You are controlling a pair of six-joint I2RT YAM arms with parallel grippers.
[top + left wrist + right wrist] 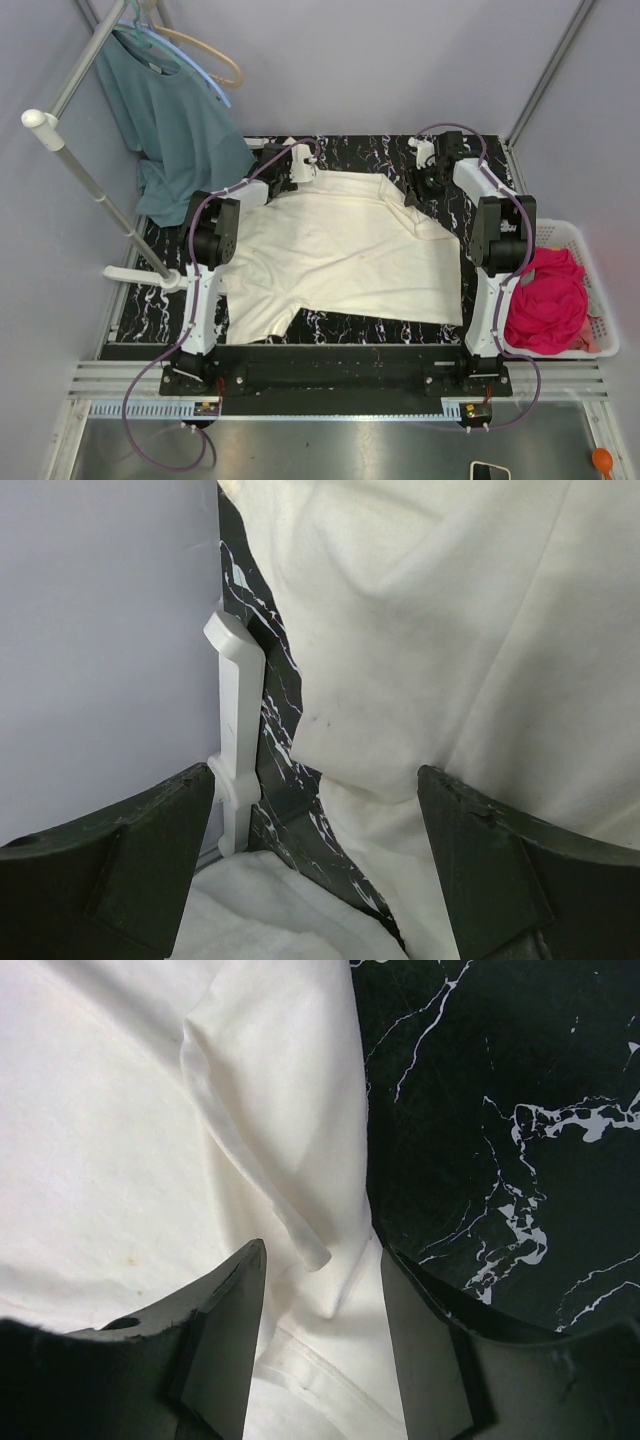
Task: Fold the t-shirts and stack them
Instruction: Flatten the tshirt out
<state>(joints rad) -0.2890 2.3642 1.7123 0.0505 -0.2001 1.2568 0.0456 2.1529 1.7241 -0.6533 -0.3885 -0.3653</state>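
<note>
mounting rail (350, 372), black, at the near table edge, carried both arm bases. teal shirt (175, 130) hung on a hanger from the rack at far left. left gripper (315, 780), jaws wide apart and holding nothing, stood over the far-left edge of the cream t-shirt (350, 250), which lay spread out, somewhat rumpled, across the black marbled table (375, 150). right gripper (320, 1250), jaws partly apart, straddled a raised fold at the shirt's far-right edge without pinching it. pink t-shirt (548, 300) lay heaped in a white basket (565, 232) at right, apart from the cream one.
</note>
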